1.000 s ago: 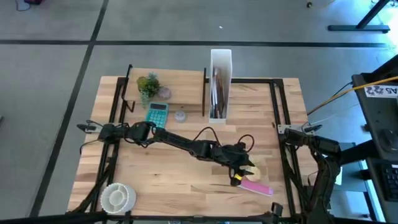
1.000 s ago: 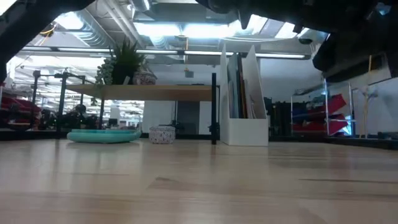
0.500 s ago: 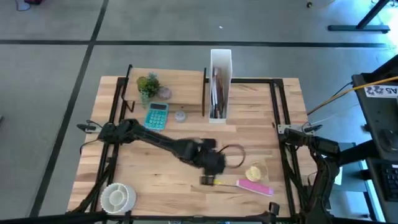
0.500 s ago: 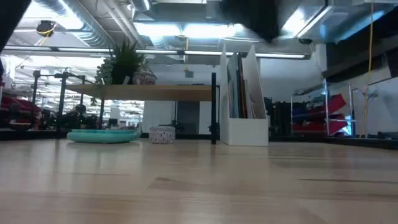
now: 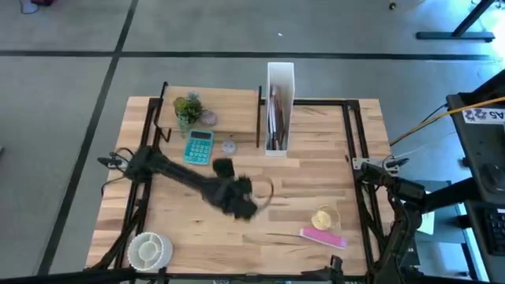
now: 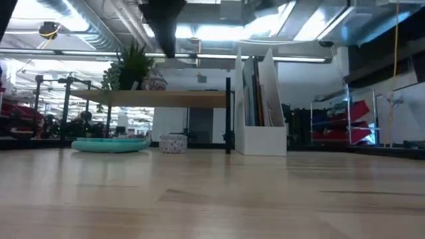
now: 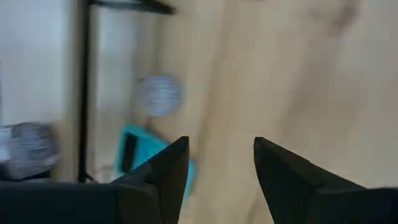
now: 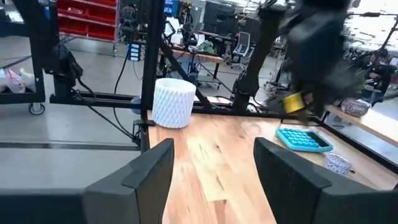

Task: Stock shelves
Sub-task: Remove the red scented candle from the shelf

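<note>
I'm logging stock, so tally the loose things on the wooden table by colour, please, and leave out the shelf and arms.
Teal: 1, the teal calculator.
Green: none.
White: 3, the tall white file box, the white ribbed round bowl and the small speckled pot.
Pink: 1, the flat pink bar.
Yellow: 1, the yellowish round item.
Total: 6.

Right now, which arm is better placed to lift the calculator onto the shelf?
Left. The left gripper hangs open over the table close to the calculator, facing it and the shelf. The right gripper waits at the table's right edge, well away from both.
</note>
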Tool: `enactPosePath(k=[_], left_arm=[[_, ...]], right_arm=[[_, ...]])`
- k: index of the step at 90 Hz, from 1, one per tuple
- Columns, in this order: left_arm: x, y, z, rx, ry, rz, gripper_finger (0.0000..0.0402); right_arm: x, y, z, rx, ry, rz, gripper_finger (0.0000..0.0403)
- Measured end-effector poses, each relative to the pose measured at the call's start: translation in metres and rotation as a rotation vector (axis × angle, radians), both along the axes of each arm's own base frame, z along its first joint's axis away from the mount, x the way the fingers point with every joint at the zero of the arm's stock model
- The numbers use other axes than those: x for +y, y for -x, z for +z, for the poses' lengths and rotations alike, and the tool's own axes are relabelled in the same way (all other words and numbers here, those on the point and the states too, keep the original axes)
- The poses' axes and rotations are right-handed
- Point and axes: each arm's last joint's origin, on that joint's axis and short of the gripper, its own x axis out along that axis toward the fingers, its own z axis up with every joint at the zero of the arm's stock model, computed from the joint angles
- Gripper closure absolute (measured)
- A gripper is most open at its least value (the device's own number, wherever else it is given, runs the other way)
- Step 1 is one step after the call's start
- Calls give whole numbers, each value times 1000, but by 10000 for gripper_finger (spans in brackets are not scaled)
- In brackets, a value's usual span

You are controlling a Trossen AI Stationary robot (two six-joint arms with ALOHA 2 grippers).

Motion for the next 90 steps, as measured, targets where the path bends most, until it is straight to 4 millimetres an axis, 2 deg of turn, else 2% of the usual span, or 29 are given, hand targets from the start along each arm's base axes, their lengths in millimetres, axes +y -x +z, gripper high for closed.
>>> enactPosePath(k=[10, 18, 29, 39, 58, 76, 90], left_arm=[[51, 15, 37, -49, 50, 56, 210], [94, 30, 57, -76, 93, 123, 187], [146, 44, 67, -68, 196, 195, 152], [179, 54, 68, -24, 264, 150, 128], [211, 58, 61, 119, 271, -55, 121], [226, 64, 55, 196, 271, -135, 121], [231, 64, 36, 269, 287, -200, 121]], right_arm=[[-2, -3, 0, 2, 2, -7, 196], [-2, -6, 0, 2, 1, -11, 196], [-3, -7, 0, 5, -4, -10, 196], [-3, -7, 0, 5, -6, -11, 196], [-3, -7, 0, 3, -13, -11, 196], [-3, -7, 0, 3, -15, -11, 196], [-3, -7, 0, 3, -15, -11, 196]])
